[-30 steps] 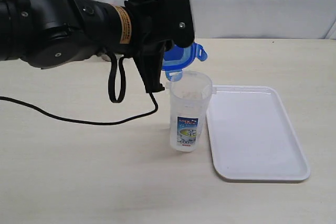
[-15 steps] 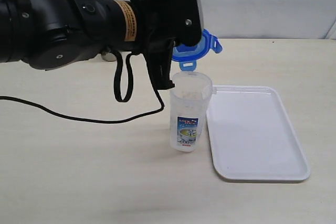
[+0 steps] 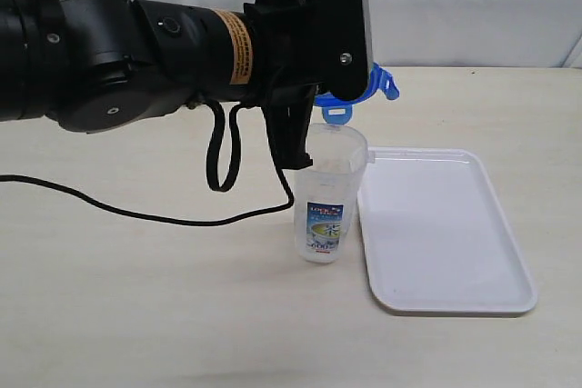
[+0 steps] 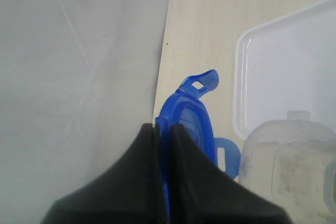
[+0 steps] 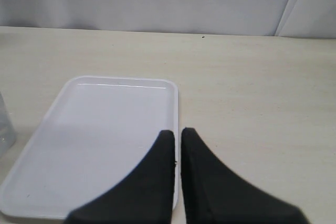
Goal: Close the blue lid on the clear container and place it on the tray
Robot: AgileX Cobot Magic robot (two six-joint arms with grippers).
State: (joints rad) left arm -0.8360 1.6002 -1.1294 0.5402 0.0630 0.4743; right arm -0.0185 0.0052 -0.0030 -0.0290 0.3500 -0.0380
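Note:
The clear container (image 3: 327,193) stands upright and uncovered on the table, its label facing front, just left of the white tray (image 3: 446,229). My left gripper (image 3: 353,88) hovers above its rim, shut on the blue lid (image 3: 375,84), which is held on edge with one flap (image 3: 337,115) hanging toward the opening. In the left wrist view the lid (image 4: 191,114) sits pinched in the left gripper (image 4: 164,128), beside the container rim (image 4: 286,161) and the tray (image 4: 283,72). My right gripper (image 5: 177,132) is shut and empty over the tray's (image 5: 105,129) edge; it is out of the exterior view.
A black cable (image 3: 136,211) trails across the table at the left, and a cable loop (image 3: 221,156) hangs under the left arm. A white backdrop (image 3: 455,6) closes off the far side. The tray holds nothing.
The left arm has carried the blue lid rightward and slightly up, from the container's left rim to above its far side. Container, tray and right gripper have stayed put.

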